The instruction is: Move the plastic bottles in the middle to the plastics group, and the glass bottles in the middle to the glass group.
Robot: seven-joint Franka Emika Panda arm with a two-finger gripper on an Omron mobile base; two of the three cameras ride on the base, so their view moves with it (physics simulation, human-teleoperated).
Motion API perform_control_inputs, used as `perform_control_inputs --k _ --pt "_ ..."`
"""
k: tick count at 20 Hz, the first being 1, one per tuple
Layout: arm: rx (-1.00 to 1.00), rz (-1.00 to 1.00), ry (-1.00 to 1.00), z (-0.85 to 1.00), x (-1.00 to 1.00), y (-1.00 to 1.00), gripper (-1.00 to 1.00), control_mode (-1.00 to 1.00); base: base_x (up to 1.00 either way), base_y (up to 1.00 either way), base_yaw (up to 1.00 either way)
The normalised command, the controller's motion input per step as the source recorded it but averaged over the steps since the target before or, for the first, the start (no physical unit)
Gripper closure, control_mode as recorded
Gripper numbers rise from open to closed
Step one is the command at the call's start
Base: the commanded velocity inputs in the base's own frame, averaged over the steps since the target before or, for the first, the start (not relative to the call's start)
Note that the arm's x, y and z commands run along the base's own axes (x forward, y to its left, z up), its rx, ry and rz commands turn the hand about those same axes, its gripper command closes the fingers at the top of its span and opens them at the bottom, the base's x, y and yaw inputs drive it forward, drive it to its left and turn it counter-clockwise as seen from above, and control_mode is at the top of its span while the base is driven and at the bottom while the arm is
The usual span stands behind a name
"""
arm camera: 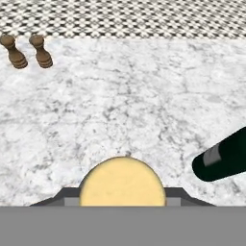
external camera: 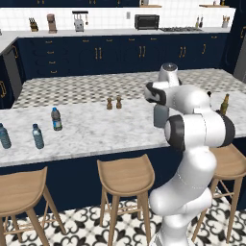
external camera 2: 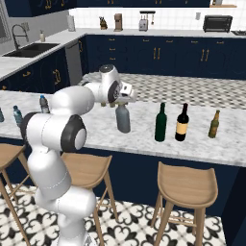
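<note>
1. The gripper [external camera 2: 123,106] is clamped on the neck of the squat grey bottle [external camera 2: 123,119] just under its tan cap [arm camera: 122,181]. From the right base view the bottle looks lifted just off the worktop [external camera 2: 96,129], hanging upright, though I cannot be sure of the gap.

2. My reading: this glass bottle is in transit and has not reached the glass group. That group, the dark wine bottle with the cream label [external camera 2: 181,122] and the slim olive-brown bottle [external camera 2: 214,124], stands further right along the same worktop.

3. The tall dark-green wine bottle [external camera 2: 161,123] stands just left of the labelled wine bottle. Whether it counts as delivered or waits its turn I cannot tell.

4. At the far left three small pale-blue water bottles [external camera: 56,119] stand upright, two close to the near edge and one set further back and right. I cannot tell whether that third one is the middle plastic bottle already moved.

5. The worktop is pale grey-veined marble, an island counter with a checked floor beyond its far side. Two small brown shakers [external camera: 114,103] sit side by side near that side.

6. Wooden stools [external camera: 126,182] line the near side over a patterned tile floor. Navy cabinets run along the far wall, with a toaster oven [external camera: 146,21] on the back counter and a sink [external camera 2: 30,48] at the left.
</note>
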Motion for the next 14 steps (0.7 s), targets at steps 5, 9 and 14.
perform_control_inputs --k 5,9,14 --pt "0.01 -0.27 0.00 0.00 0.00 -0.35 1.00 -1.00 0.00 0.00 0.00" --pt "0.02 -0.27 0.04 0.05 0.00 -0.40 1.00 -1.00 0.00 0.00 0.00" --pt "0.13 -0.18 0.00 0.00 0.00 -0.32 1.00 -1.00 0.00 0.00 0.00"
